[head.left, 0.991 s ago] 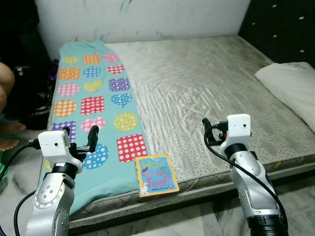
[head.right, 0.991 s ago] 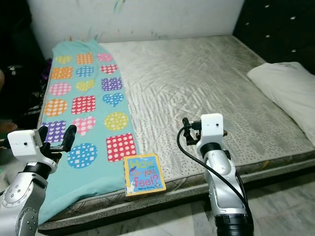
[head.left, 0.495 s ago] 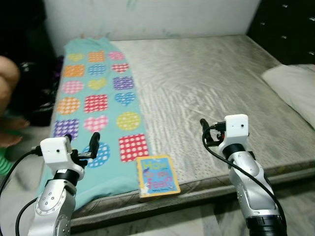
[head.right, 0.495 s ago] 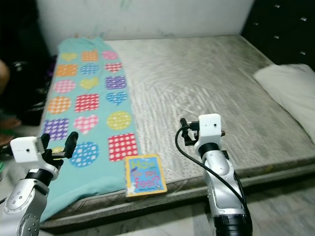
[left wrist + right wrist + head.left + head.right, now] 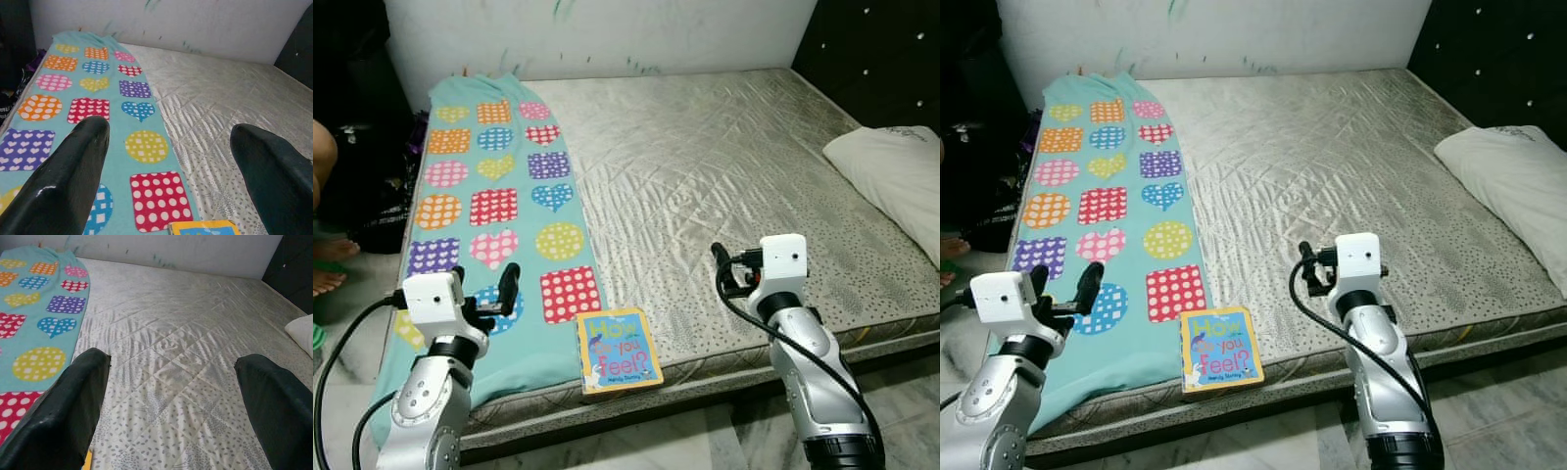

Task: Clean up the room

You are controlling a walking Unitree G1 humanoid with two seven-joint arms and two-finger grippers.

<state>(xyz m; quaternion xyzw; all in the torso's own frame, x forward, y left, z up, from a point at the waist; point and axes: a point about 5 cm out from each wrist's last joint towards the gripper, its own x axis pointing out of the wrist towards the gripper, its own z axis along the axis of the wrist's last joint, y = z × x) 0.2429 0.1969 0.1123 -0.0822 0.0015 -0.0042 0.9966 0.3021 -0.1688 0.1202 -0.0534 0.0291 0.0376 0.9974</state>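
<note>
At the near edge of the mattress (image 5: 724, 166) lies a children's book (image 5: 619, 351), flat, with its yellow and blue cover up. Its near side reaches the mattress edge, and its left side lies just beside, maybe a little on, the turquoise blanket (image 5: 489, 196). The book is between the two grippers and neither one touches it.

The left gripper (image 5: 485, 287) hangs over the near left part of the mattress, above the blanket, left of the book. Its two black fingers (image 5: 68, 171) are spread wide and hold nothing. The right gripper (image 5: 1304, 266) hangs over the near edge of the mattress, right of the book, above the bare quilted surface. Its fingers (image 5: 63, 416) are also spread wide, with nothing between them.

The blanket, with coloured hearts, circles and squares, runs along the left side of the mattress from the near edge to the far edge by the white wall (image 5: 597, 34). A white pillow (image 5: 891, 171) lies at the right edge of the mattress, well apart from the book. At the left border, beside the mattress, part of a person (image 5: 321, 171) is seen.
</note>
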